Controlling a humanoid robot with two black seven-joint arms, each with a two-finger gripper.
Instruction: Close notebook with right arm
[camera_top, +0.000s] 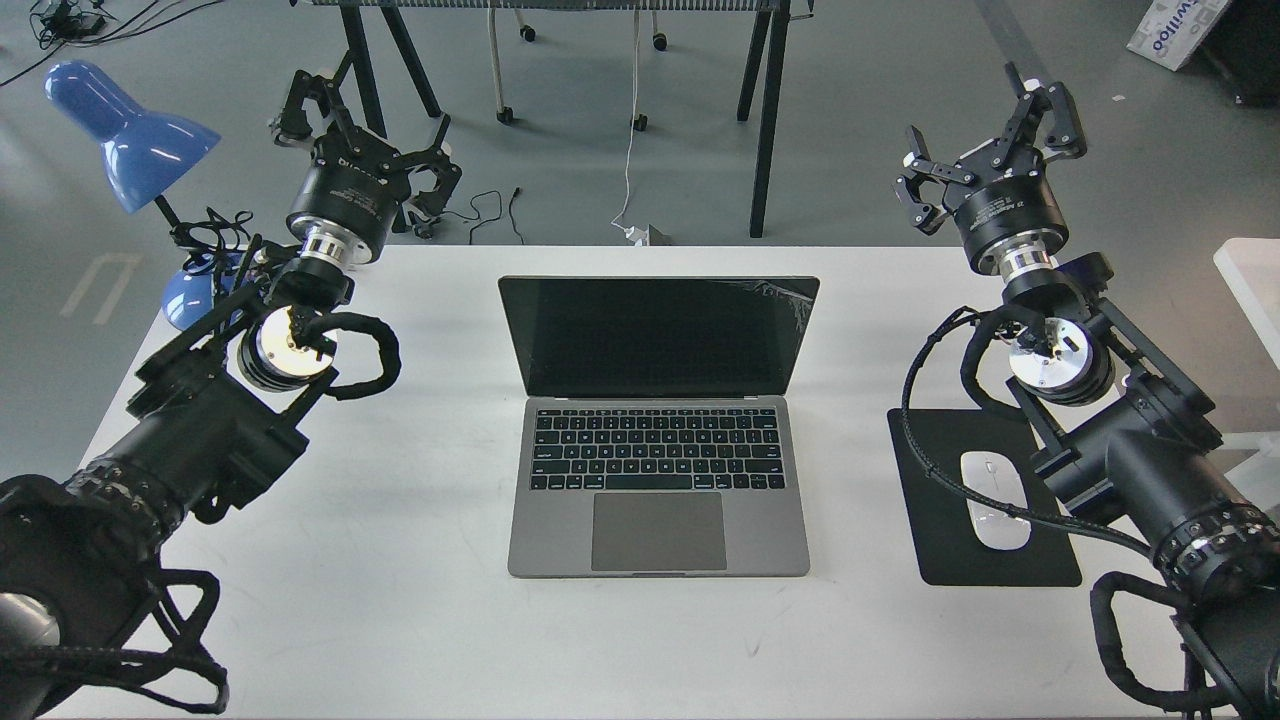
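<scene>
The notebook lies open in the middle of the white table, its dark screen upright and facing me, keyboard and trackpad toward the front edge. My right arm comes in from the lower right; its gripper is raised past the table's far right corner, open and empty, well to the right of the screen. My left gripper is held up past the far left corner, also open with nothing in it.
A black mouse pad with a white mouse lies right of the notebook, under the right arm. A blue desk lamp stands at the far left corner. Table legs and cables occupy the floor behind.
</scene>
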